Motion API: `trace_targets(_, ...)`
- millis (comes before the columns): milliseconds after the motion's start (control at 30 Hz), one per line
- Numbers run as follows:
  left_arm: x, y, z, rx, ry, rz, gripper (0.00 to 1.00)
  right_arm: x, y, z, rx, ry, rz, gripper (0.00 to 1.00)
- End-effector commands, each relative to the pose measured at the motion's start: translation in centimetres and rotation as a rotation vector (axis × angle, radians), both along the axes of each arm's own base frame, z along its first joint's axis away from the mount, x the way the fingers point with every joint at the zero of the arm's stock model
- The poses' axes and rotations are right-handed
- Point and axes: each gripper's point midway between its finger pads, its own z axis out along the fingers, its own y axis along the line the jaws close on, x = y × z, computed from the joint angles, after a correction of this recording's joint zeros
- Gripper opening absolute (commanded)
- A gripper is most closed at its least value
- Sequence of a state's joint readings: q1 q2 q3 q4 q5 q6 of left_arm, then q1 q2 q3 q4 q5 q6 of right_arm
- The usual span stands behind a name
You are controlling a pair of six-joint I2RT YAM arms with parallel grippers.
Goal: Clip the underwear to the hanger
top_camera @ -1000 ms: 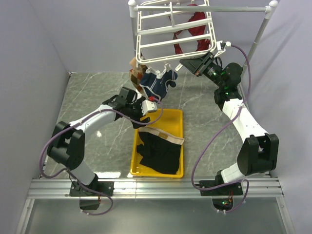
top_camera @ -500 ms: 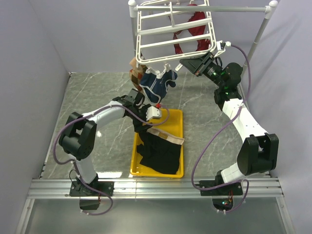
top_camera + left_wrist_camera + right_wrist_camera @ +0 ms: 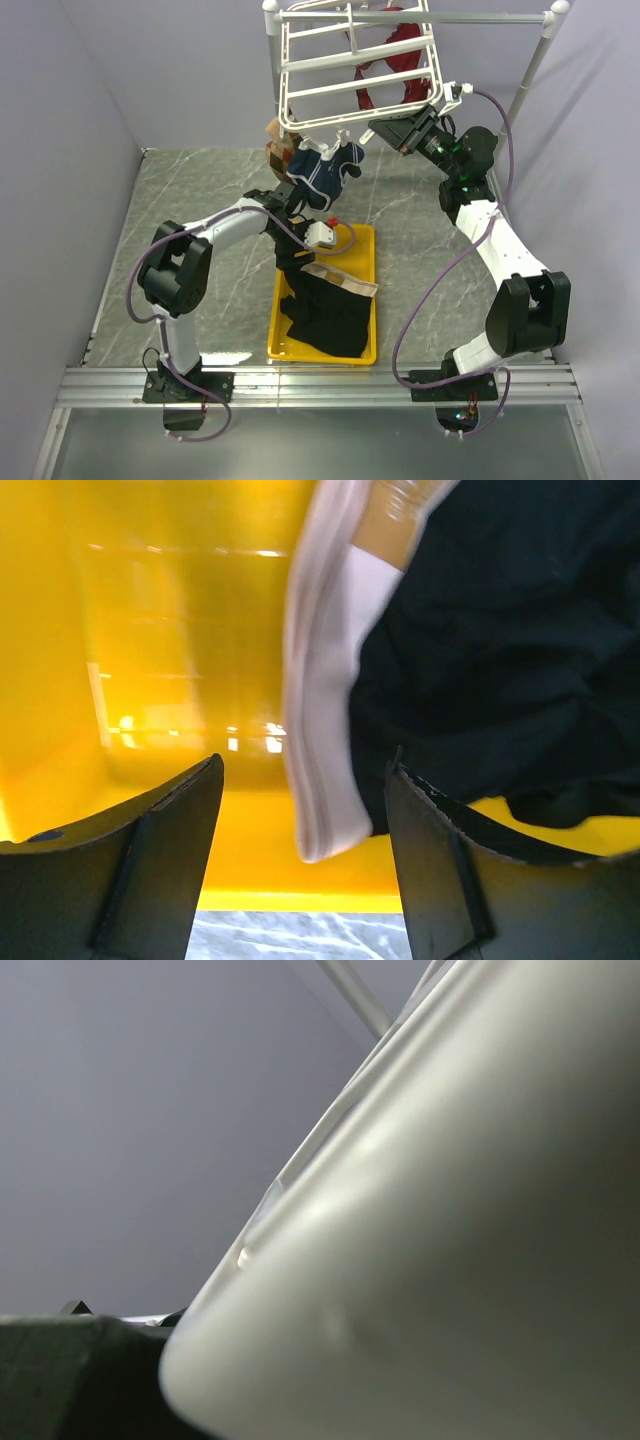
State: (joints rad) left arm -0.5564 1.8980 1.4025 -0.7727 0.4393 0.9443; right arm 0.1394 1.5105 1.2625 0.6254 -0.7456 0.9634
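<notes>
The black underwear (image 3: 325,312) with its tan, white-edged waistband (image 3: 342,277) lies crumpled in a yellow tray (image 3: 360,242). My left gripper (image 3: 297,262) is open, low at the tray's left wall. In the left wrist view the waistband's folded end (image 3: 325,730) hangs between my open fingers (image 3: 170,830), with black cloth (image 3: 500,650) to the right. The white hanger (image 3: 350,65) hangs at the back. My right gripper (image 3: 387,130) is at its near right corner; a white bar (image 3: 450,1240) fills the right wrist view, and the gripper looks shut on it.
A navy pair with white trim (image 3: 320,172) hangs clipped under the hanger's near edge, with a brown patterned cloth (image 3: 275,140) beside it. A red garment (image 3: 400,50) hangs further back. The white pole stand (image 3: 535,60) rises at the right. Grey walls close both sides.
My left arm has folded in and the left gripper has moved down in the tray, onto the waistband's left end. The right arm has stayed at the hanger.
</notes>
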Motion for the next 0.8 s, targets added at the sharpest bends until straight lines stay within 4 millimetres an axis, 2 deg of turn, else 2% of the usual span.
trace_targets(0,-1.0,0.2,-0.2,0.036,0.043,-0.051,0.70,0.2,0.1,1.7,-0.001,-0.050,0.002,0.00)
trace_targets(200,-0.3,0.1,-1.0,0.060,0.053,-0.022,0.59,0.2,0.1,1.6,0.001,-0.050,0.001,0.00)
trace_targets(367,0.3,-0.7,-0.6,0.023,0.054,0.008,0.51,0.1,0.1,1.7,0.001,-0.055,0.002,0.00)
trace_targets(467,0.7,-1.3,0.5,-0.017,0.014,0.015,0.41,0.2,0.1,1.6,-0.001,-0.053,0.002,0.00)
trace_targets(500,0.8,-1.6,1.4,-0.041,-0.007,0.008,0.33,0.2,0.1,1.6,-0.001,-0.053,0.002,0.00)
trace_targets(567,0.4,-1.6,1.9,-0.056,-0.015,0.012,0.26,0.2,0.1,1.7,-0.001,-0.055,0.000,0.00)
trace_targets(600,0.3,-1.7,3.0,-0.076,-0.039,0.010,0.18,0.3,0.0,1.6,0.000,-0.053,-0.001,0.00)
trace_targets(667,-0.2,-1.9,3.2,-0.083,-0.069,0.009,0.10,0.3,0.1,1.6,0.000,-0.053,0.000,0.00)
trace_targets(700,-0.2,-2.0,4.3,-0.104,-0.108,0.015,0.04,0.3,0.1,1.6,-0.001,-0.055,0.001,0.00)
trace_targets(733,-0.6,-2.1,3.9,-0.105,-0.120,0.012,0.02,0.3,0.0,1.6,0.000,-0.055,-0.001,0.00)
trace_targets(767,-0.6,-2.1,4.8,-0.122,-0.147,0.020,0.00,0.3,0.0,1.6,0.000,-0.055,-0.003,0.00)
